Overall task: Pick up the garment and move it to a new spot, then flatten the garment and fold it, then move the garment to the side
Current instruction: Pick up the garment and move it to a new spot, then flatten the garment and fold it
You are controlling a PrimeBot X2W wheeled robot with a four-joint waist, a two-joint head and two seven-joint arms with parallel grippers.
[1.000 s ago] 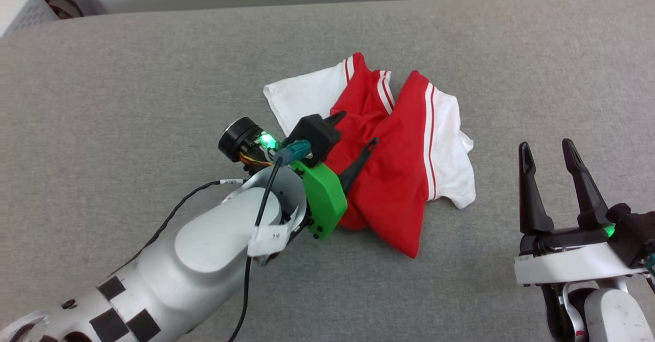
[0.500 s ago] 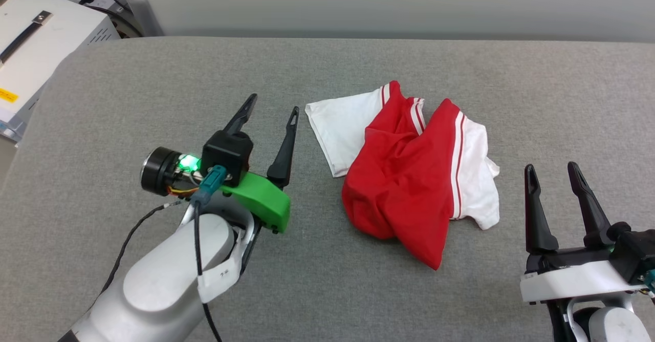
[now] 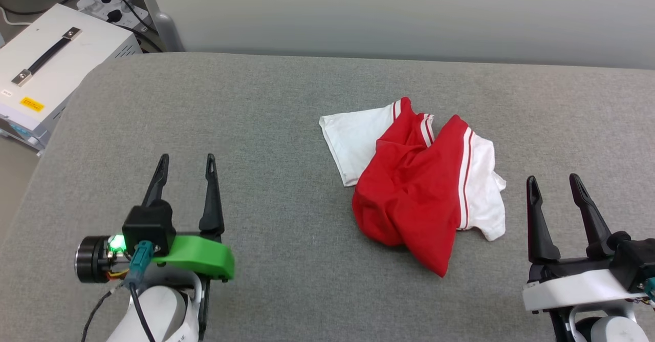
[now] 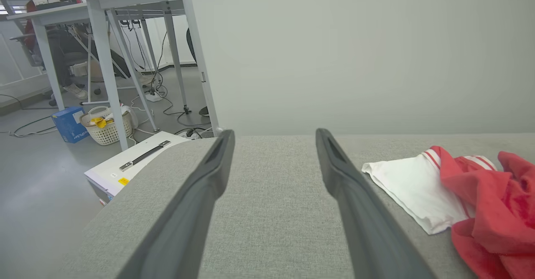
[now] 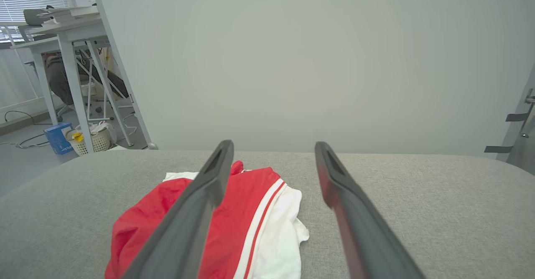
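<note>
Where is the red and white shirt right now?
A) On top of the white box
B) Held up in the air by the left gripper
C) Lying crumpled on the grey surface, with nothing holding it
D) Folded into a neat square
C: the garment lies bunched up on the grey surface, and the open left gripper and open right gripper are both apart from it.

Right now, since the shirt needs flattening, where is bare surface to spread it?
Bare grey surface lies between the left gripper and the garment, and along the far edge behind it. Tightest: between garment and right gripper.
</note>
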